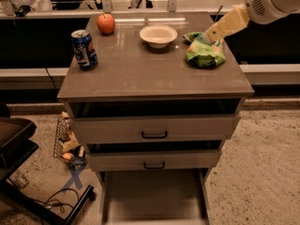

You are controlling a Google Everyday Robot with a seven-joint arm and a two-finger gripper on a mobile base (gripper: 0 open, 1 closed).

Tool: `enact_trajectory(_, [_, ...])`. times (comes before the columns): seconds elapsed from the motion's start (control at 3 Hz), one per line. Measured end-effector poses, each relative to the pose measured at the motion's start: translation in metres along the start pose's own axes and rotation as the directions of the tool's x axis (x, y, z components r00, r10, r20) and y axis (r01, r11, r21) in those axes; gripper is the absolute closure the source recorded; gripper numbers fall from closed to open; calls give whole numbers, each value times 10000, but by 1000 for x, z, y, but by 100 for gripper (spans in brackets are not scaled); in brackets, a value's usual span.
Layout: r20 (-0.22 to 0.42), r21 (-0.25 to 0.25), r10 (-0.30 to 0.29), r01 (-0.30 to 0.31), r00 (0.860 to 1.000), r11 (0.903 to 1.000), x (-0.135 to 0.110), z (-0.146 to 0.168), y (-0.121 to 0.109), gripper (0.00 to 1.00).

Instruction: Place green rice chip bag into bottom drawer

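The green rice chip bag (204, 51) lies crumpled on the cabinet top (140, 74), at the right rear, beside a white bowl. My gripper (209, 35) comes in from the upper right and is still well above the bag. The bottom drawer (152, 196) is pulled out at the foot of the cabinet and its flat floor holds nothing. The two upper drawers with black handles (154, 135) stand slightly open above it.
A white bowl (158, 34), a red apple (106, 23) and a blue soda can (85, 49) stand on the cabinet top. A wire basket with clutter (68, 142) and a dark chair base (18, 149) are on the floor at the left.
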State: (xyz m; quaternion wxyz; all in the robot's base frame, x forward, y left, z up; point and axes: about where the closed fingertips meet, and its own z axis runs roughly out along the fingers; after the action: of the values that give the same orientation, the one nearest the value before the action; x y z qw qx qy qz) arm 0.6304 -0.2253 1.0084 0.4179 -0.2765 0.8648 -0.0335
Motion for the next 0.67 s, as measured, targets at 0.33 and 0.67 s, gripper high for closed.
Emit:
enact_trajectory(0.33, [488, -469, 927, -904, 9945, 9948, -29, 45, -3, 0])
enact_trajectory(0.67, [476, -697, 1803, -1768, 9825, 9818, -49, 90, -9, 0])
